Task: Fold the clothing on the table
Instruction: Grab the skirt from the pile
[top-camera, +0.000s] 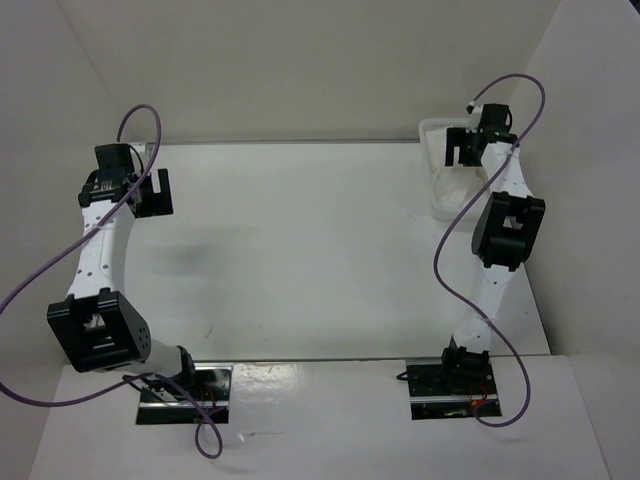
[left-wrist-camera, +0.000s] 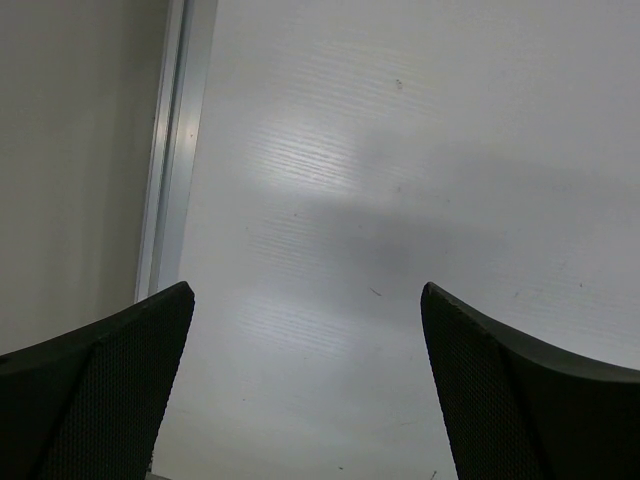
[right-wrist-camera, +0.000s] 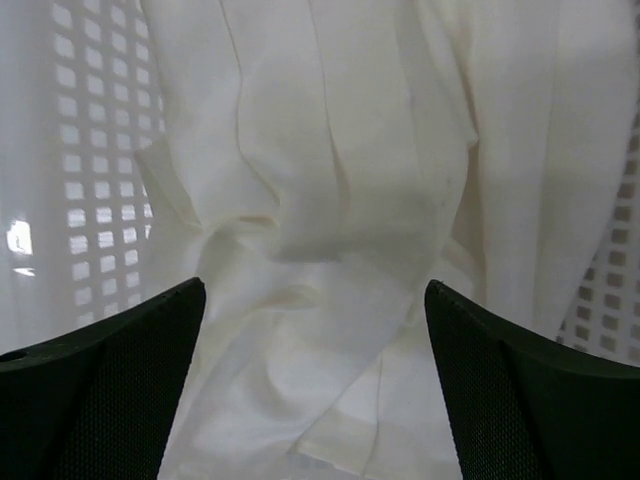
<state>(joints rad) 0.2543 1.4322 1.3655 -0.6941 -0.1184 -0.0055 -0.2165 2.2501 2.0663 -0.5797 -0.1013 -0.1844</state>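
Observation:
The clothing (right-wrist-camera: 320, 200) is a white, thin pleated fabric lying bunched inside a white mesh basket (right-wrist-camera: 90, 180). My right gripper (right-wrist-camera: 315, 285) hangs right above it, open, fingers wide apart, nothing pinched between them. In the top view that gripper (top-camera: 458, 148) is over the basket (top-camera: 436, 195) at the table's far right corner, and the arm hides part of the garment there. My left gripper (top-camera: 160, 192) is open over the far left of the table (top-camera: 300, 250). In the left wrist view its fingers (left-wrist-camera: 305, 290) frame only bare white tabletop (left-wrist-camera: 400, 150).
A thin metal edge rail (left-wrist-camera: 170, 150) runs along the table's back side, close to my left gripper. White walls enclose the table on the left, back and right. Purple cables loop from both arms.

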